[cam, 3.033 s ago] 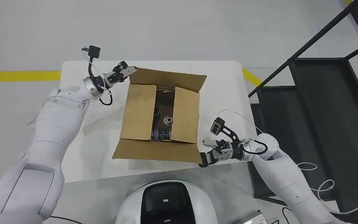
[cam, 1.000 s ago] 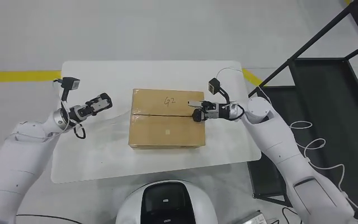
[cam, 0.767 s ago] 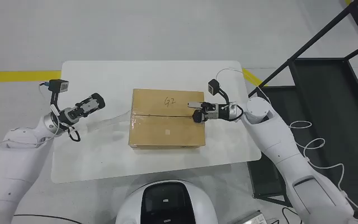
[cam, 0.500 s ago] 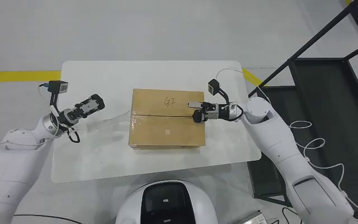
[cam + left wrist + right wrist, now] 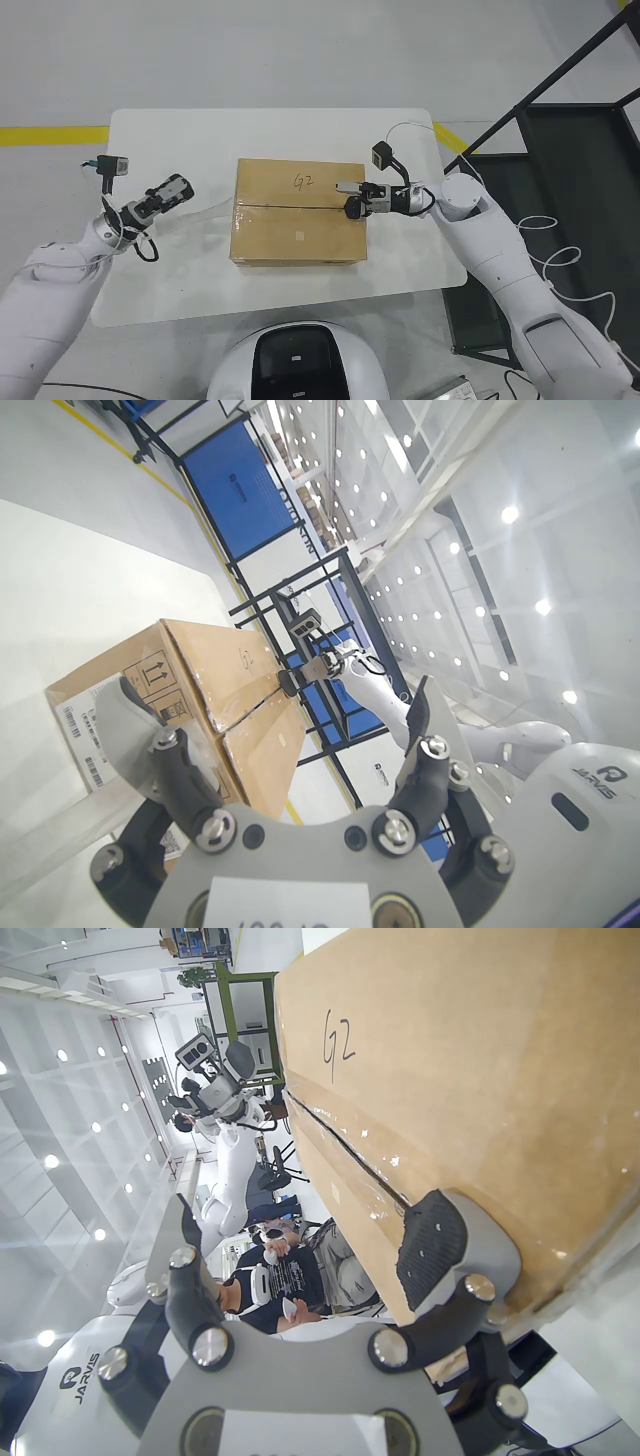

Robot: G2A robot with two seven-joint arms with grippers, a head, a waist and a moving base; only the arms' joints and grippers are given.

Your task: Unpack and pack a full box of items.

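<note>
On the white counter (image 5: pixel 400 140) the box (image 5: pixel 300 225) sits central, the right gripper (image 5: pixel 345 197) open against its seam, the left gripper (image 5: pixel 178 188) open with clear tape (image 5: pixel 208 212) stretching toward it from the box.

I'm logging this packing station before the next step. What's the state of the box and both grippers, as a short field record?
box: cardboard, flaps shut, standing mid-table
table: white
seam: runs across the box top, with tape scraps along it
right gripper: open, at the seam's right end, one finger on the box top
left gripper: open, off the box's left side, above the table
clear strip: stretches from the box's left side toward the left gripper
</note>
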